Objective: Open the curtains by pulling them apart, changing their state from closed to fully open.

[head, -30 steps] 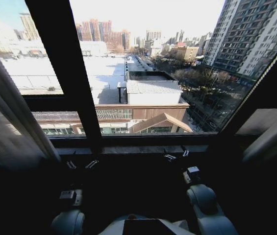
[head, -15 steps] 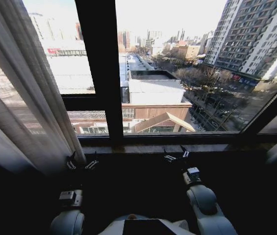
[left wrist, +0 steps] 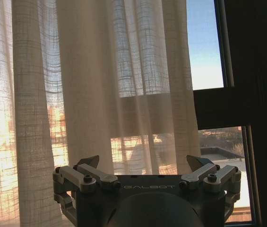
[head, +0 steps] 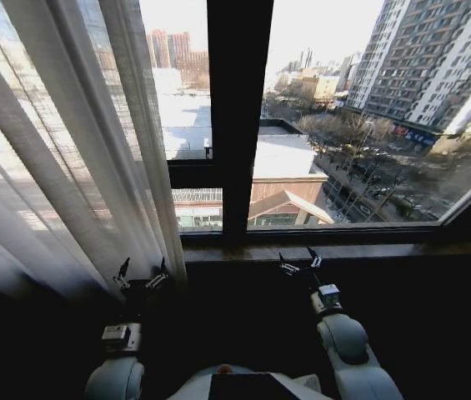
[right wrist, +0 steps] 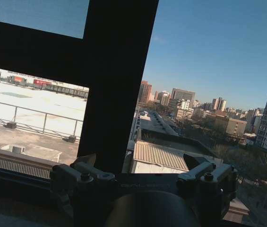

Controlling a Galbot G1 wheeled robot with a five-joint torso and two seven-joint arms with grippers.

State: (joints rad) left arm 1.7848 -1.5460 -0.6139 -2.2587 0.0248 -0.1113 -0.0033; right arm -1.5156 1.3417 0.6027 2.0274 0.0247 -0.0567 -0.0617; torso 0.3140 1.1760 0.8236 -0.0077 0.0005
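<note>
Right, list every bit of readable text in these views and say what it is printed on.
"GALBOT": embossed on the body of the left gripper, which faces the curtains with its fingers spread apart.
The same spot on the right gripper carries faint lettering, too dark to read.
A red sign on a distant building is too small to read.

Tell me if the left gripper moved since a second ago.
Only with the whole robot: the left gripper has been carried left, away from the vertical window frame bar, reaching the left curtain edge.
</note>
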